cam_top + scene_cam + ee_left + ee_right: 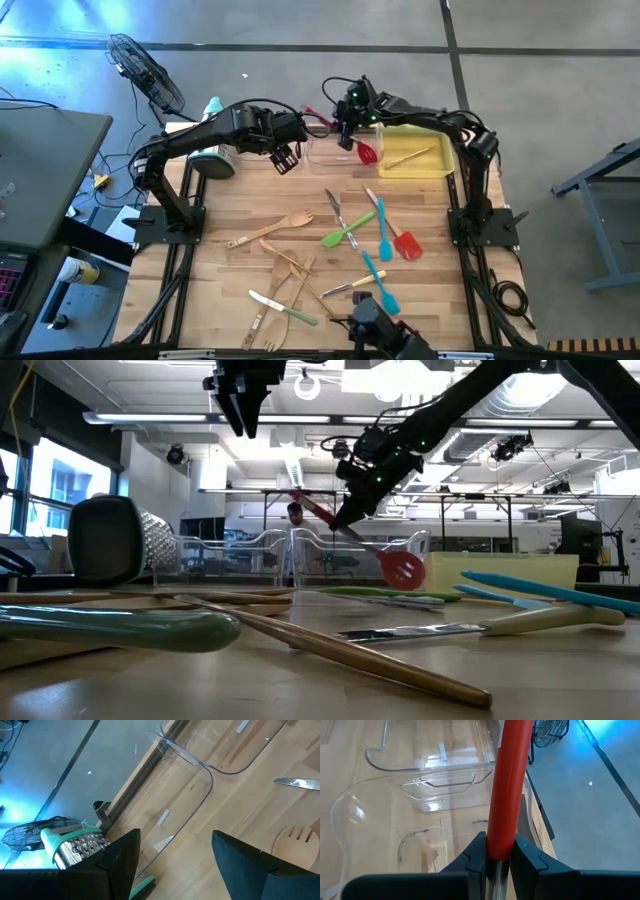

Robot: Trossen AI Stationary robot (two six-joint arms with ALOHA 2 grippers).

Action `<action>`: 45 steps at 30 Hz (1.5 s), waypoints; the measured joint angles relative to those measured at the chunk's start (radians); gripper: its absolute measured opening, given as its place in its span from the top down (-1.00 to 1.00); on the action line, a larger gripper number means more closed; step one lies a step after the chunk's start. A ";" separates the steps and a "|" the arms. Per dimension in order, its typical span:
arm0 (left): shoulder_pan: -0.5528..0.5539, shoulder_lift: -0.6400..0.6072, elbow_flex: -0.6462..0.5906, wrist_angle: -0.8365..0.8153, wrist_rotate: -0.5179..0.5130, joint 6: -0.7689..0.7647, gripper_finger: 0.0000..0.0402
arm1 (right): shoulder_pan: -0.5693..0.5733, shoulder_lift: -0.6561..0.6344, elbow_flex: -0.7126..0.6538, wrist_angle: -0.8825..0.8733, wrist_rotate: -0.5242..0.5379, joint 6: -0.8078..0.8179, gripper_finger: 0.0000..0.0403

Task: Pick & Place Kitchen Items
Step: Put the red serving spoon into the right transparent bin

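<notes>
Kitchen items lie scattered over the near and middle part of the wooden desk (210,215): pale wooden spoons and forks (268,231) toward the left arm's side, small knives (284,308) at the near edge, and in the middle a green spatula (347,234), two blue spatulas (382,229) and a red spatula (405,243) lying flat. Farther back, along the far edge, stand the containers. A yellow tray (417,158) on the right arm's side holds one pale wooden utensil (410,157) lying slantwise in it. Just beside it, toward the middle, is a clear tray (322,152); its floor looks bare in both wrist views. Above the clear tray's end nearest the yellow tray, the right tool (347,128) is closed tight on the handle of another red spatula (364,150), whose round head (402,568) hangs low over the tray, tilted down, while the handle slants up into the grip; whether the head touches the tray cannot be told. The left tool (284,157) hovers near the clear tray's other end with its fingers (250,865) spread wide and holding nothing. Farthest on the left arm's side, a steel grater (213,152) with a teal handle lies at the desk's back corner.
</notes>
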 joint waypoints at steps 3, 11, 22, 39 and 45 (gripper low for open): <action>0.000 0.000 0.000 -0.001 0.000 0.000 -0.19 | 0.000 0.008 -0.001 0.014 0.001 0.002 0.78; 0.000 0.000 0.000 0.000 0.005 0.000 -0.19 | 0.000 0.009 -0.005 0.045 0.003 0.000 0.78; 0.000 0.000 0.000 0.000 0.007 0.000 -0.19 | 0.013 0.010 -0.003 0.040 0.032 -0.004 0.78; 0.000 0.000 0.000 -0.001 0.021 -0.015 -0.19 | 0.066 0.042 -0.002 0.023 0.073 0.008 0.78; 0.000 0.000 0.000 -0.002 0.023 -0.015 -0.19 | 0.063 0.042 -0.003 0.025 0.080 0.009 0.74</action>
